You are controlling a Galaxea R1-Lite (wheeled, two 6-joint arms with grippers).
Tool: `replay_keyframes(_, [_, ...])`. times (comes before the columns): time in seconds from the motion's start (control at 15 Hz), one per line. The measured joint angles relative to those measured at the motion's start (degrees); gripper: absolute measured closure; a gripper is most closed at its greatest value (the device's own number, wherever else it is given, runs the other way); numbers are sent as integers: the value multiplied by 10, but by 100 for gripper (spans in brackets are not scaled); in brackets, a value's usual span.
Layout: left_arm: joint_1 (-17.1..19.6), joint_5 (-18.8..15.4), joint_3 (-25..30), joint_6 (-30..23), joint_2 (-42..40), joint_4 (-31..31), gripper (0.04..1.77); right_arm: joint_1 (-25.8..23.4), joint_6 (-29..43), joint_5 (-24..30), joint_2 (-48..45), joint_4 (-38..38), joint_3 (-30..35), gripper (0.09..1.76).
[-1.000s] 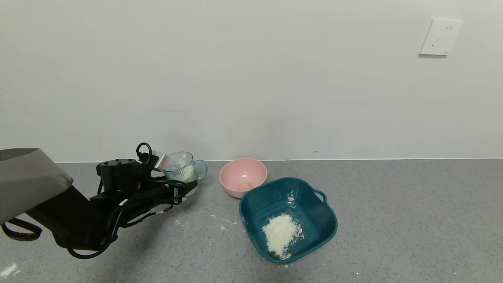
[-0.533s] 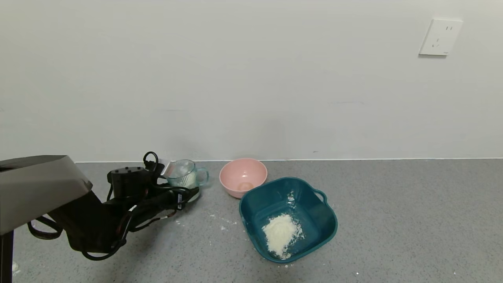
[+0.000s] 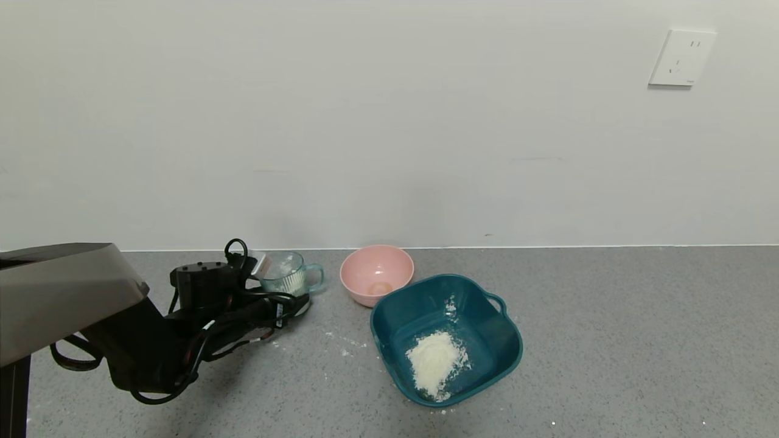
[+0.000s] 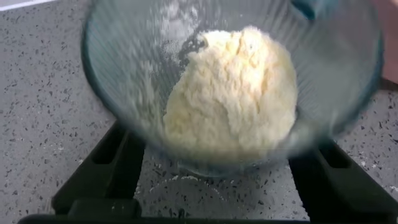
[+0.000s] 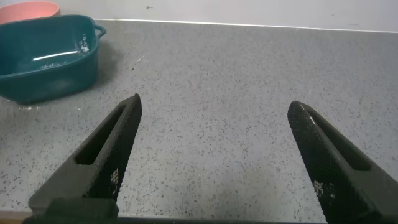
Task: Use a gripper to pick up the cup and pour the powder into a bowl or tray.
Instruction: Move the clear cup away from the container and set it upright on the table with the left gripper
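Opening its two fingers to let go of the cup, your left gripper (image 3: 291,299) sits low over the grey counter (image 3: 608,340) at the far left, near the wall; the left wrist view shows a black finger on each side of the ribbed glass base, so the fingers are releasing the cup's body rather than its handle, which points toward the pink bowl (image 3: 377,273). That body grip was likely chosen so that a wrist roll would tip the rim cleanly. The cup stands roughly upright, which keeps the powder (image 4: 233,93) heaped inside it; whether its base touches the counter you cannot tell. Some white powder already lies in the teal basin (image 3: 505,331), well apart from the cup on the far side of the pink bowl, so you will likely leave the cup here and draw the gripper back. Your right gripper (image 5: 214,155) hangs spread wide and empty over bare counter, off to the basin's right, out of the way.
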Motion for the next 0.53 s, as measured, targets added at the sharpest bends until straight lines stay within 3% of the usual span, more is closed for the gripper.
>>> replay_keyframes(0.53, [-1, 4, 14, 3, -25, 22, 20, 0, 0, 0, 0, 0, 0, 14])
